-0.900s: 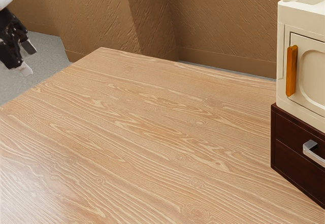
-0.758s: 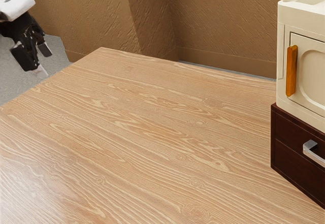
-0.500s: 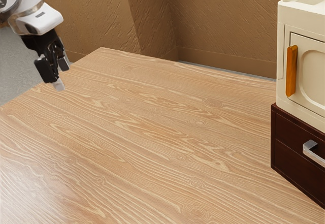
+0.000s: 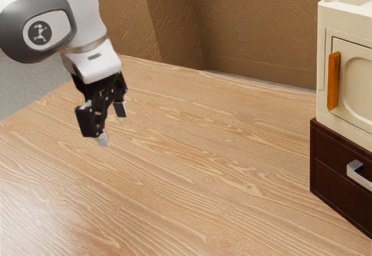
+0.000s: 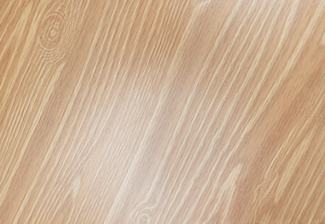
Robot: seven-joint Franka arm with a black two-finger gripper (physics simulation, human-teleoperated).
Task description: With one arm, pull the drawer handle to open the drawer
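Empty hand [image 4: 112, 125] spread wide, drawer handle [image 4: 355, 166] well apart, at the exterior view's right

A brown wall [image 4: 250, 24] stands behind the wood-grained table [image 4: 174, 180] and cream cabinet [image 4: 343, 26].

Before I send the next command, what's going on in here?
The robot arm is handling nothing at the moment. Its tool hangs open over the wooden table, well short of the silver handle toward the exterior view's right. The dark drawer that handle belongs to looks shut, with a cream cabinet above it.
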